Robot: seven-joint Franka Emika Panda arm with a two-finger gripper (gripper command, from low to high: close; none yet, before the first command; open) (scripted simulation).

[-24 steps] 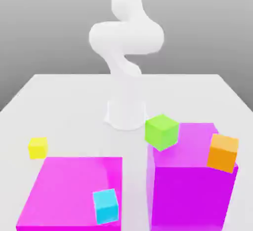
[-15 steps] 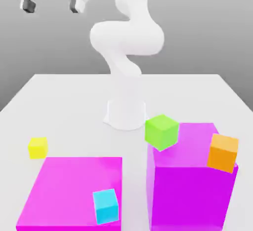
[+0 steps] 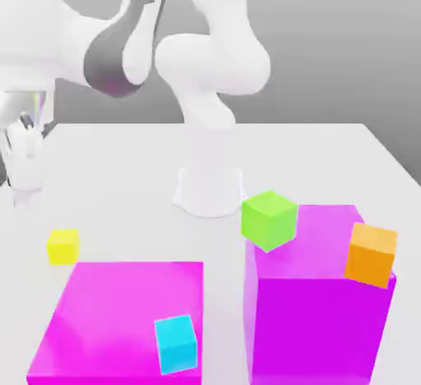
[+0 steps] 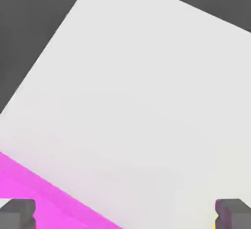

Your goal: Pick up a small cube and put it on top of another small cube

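Pale tabletop [image 3: 148, 194]: at the exterior view's left, I see the arm's [image 3: 119, 58] hand [image 3: 25, 197] pointing down above it, jaws wide apart. The yellow cube [image 3: 63, 247] sits near the flat magenta block's [image 3: 123, 313] far-left corner; the taller magenta block [image 3: 316, 330] stands right of that.

Yellow cube [image 3: 63, 247], magenta blocks [image 3: 316, 326].

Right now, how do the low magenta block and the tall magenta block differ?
The low magenta block is a flat slab; the tall magenta block rises well above it. The low block carries the cyan cube; the tall block has the orange cube at its edge. Both are magenta.
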